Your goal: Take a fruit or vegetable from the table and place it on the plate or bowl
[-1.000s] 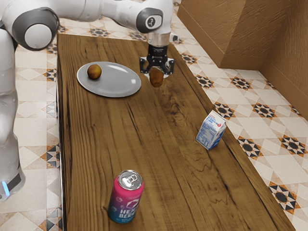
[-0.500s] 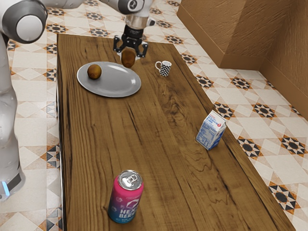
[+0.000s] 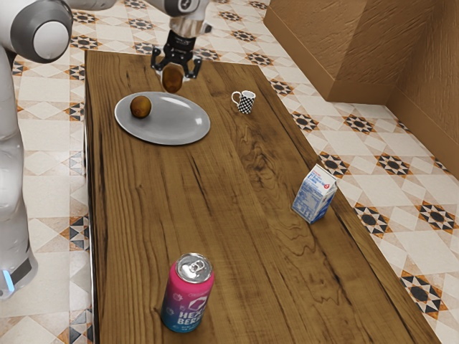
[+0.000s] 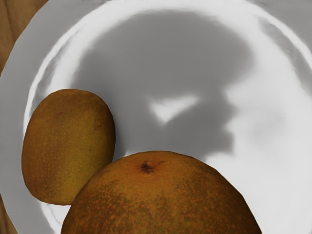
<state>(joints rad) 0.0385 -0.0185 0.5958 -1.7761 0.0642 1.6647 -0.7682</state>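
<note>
I work over a long, dark wooden surface [image 3: 237, 193]. At its far end, toward the exterior view's left, lies a grey plate [image 3: 178, 123]. To the plate's right stands a small checkered mug [image 3: 244, 102]. A blue-and-white carton [image 3: 314, 193] stands near the right edge, and a pink can [image 3: 186, 292] stands upright at the near end.

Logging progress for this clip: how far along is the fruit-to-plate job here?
Done: pickup. The gripper grips a kiwi-like fruit, clear of the table. In hand: it hangs over the grey plate, where a second fruit lies. Left: lower and release.
</note>
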